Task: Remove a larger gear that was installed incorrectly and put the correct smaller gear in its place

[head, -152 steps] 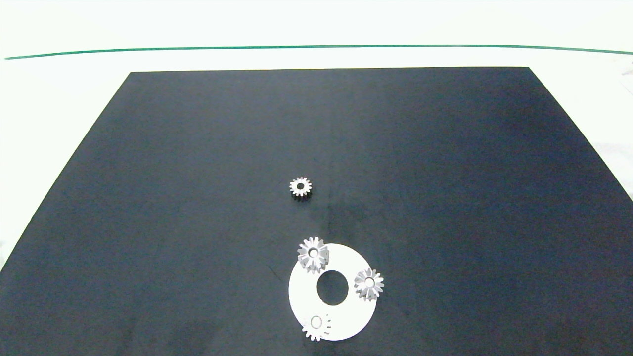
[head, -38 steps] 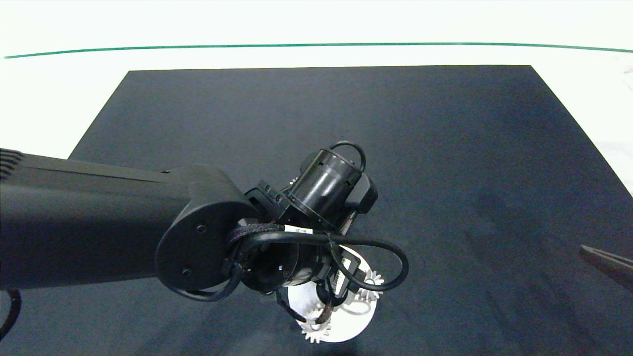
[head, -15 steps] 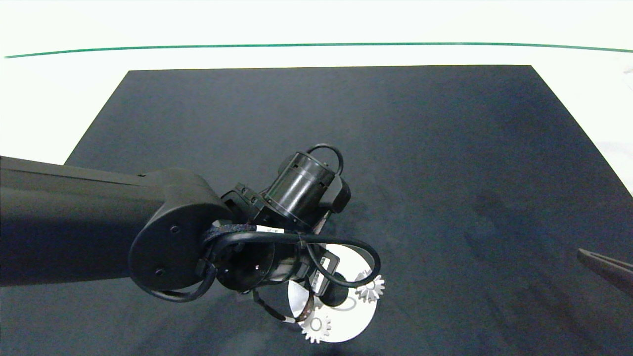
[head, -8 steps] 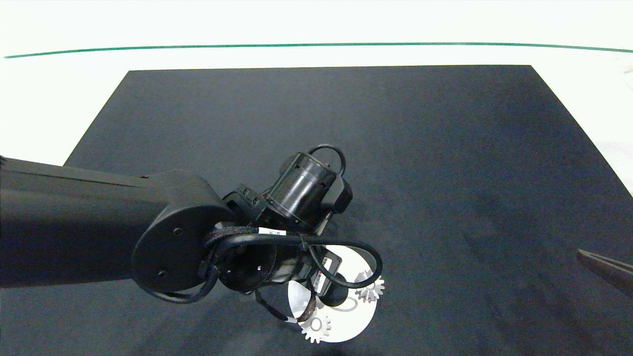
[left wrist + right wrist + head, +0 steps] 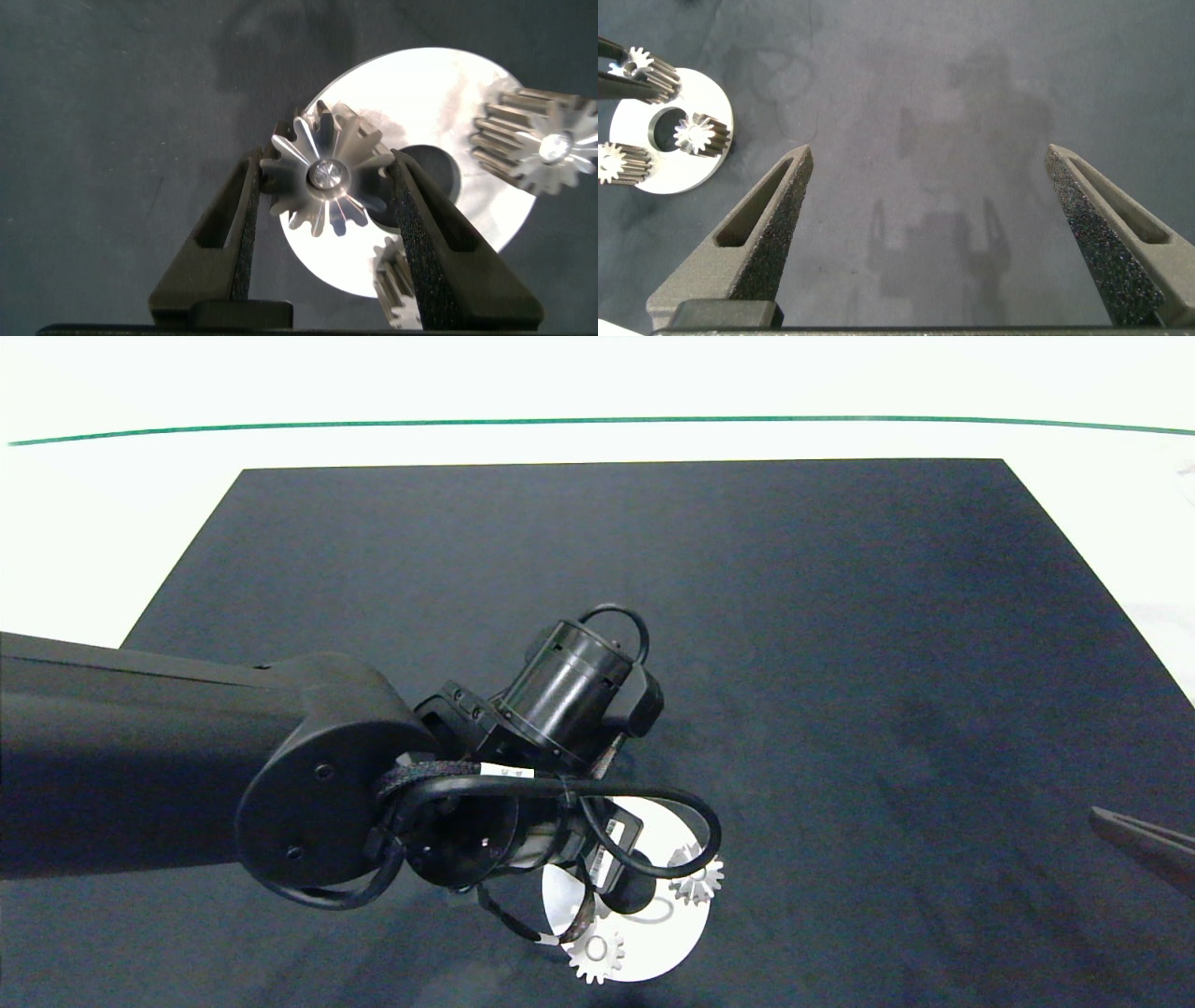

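Note:
The larger gear [image 5: 327, 177] stands on a pin at the edge of a white disc [image 5: 439, 84]. My left gripper [image 5: 329, 161] is shut on the larger gear, one pad against its teeth on each side. In the head view the left arm's wrist [image 5: 560, 700] covers this gear and the spot where the smaller gear lay, so the smaller gear is hidden. The right wrist view shows the larger gear [image 5: 649, 63] between dark fingers. My right gripper [image 5: 929, 154] hangs open over bare mat at the right edge.
Two more silver gears [image 5: 695, 877] [image 5: 596, 952] sit on the white disc [image 5: 653, 952], which has a round centre hole. A black mat [image 5: 840, 616] covers the white table. One right finger [image 5: 1144, 835] shows at the mat's right side.
The left arm came in from the left and settled over the disc's far-left gear. In the last second it barely shifted. The right finger stays at the right edge.

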Controlling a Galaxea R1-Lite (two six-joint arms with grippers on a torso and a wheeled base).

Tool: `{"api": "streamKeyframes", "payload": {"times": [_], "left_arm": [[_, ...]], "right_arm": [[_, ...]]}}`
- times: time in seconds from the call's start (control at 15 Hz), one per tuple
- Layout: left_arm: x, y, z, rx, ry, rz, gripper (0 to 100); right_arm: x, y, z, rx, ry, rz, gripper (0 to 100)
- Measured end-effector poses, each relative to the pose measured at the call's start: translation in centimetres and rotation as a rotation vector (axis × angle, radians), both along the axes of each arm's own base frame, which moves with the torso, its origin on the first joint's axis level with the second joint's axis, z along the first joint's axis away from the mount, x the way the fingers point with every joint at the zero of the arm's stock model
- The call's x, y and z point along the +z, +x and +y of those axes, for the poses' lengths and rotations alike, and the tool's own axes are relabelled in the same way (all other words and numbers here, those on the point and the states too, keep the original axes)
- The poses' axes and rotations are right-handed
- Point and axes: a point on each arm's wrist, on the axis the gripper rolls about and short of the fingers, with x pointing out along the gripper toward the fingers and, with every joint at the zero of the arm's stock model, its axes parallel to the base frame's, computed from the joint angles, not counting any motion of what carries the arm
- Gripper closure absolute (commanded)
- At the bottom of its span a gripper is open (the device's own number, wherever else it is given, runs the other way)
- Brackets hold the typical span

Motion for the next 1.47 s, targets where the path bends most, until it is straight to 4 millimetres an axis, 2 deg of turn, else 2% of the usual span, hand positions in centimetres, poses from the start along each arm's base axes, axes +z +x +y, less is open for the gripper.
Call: {"api": "streamKeyframes", "payload": {"times": [0.4, 0.93, 1.0, 1.47], "left_arm": [[2.3, -1.0, 1.2, -0.001, -0.053, -0.047, 66], [2.5, -1.5, 1.9, 0.006, -0.059, -0.047, 66], [2.6, -1.5, 2.0, 0.004, -0.06, -0.048, 0], [2.8, -1.8, 2.3, 0.0, -0.062, -0.052, 0]], "right_arm": [[0.1, 0.0, 0.0, 0.0, 0.002, -0.007, 0], [0.1, 0.0, 0.0, 0.0, 0.001, -0.007, 0], [0.1, 0.0, 0.0, 0.0, 0.001, -0.007, 0], [0.1, 0.0, 0.0, 0.0, 0.001, -0.008, 0]]}}
